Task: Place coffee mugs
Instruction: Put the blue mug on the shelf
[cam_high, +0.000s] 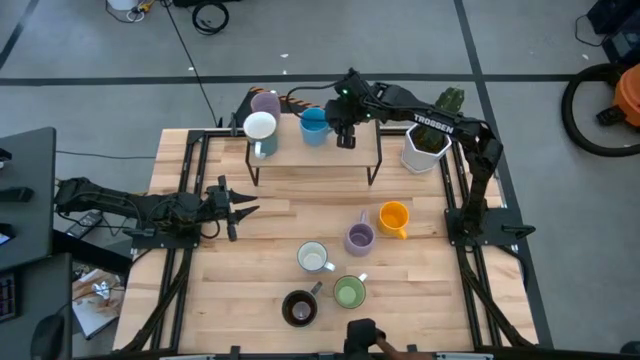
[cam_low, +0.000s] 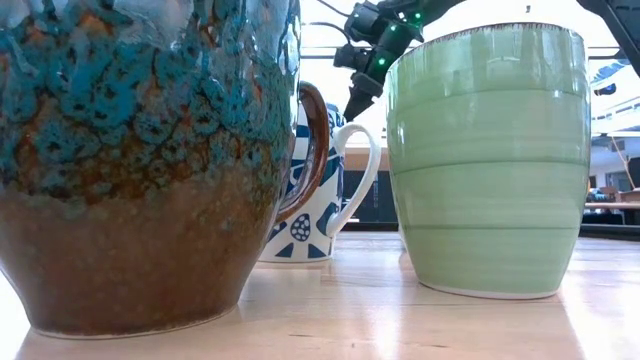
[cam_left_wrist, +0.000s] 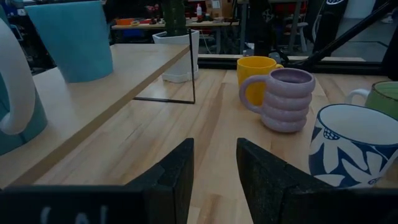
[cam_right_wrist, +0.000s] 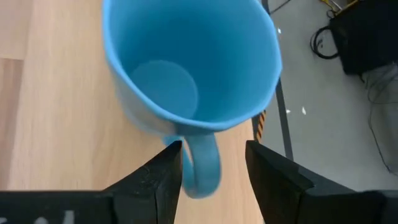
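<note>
Three mugs stand on a raised wooden shelf at the table's far side: a lilac mug, a teal mug with a white handle and a blue mug. My right gripper is over the shelf just right of the blue mug. It is open, with its fingers on either side of the mug's handle. On the table top stand an orange mug, a second lilac mug, a blue-patterned white mug, a green mug and a dark brown mug. My left gripper waits open at the table's left. My right gripper has its two fingers on either side of the blue mug's handle, coming from above with the gap still wide. One finger lies right beside the handle; I cannot tell whether it touches. The mug stands upright on the shelf.
A white faceted pot with a cactus stands just right of the shelf. The shelf rests on thin black metal legs. In the low view the dark brown mug and the green mug fill the foreground. Bare wood lies before the left gripper.
</note>
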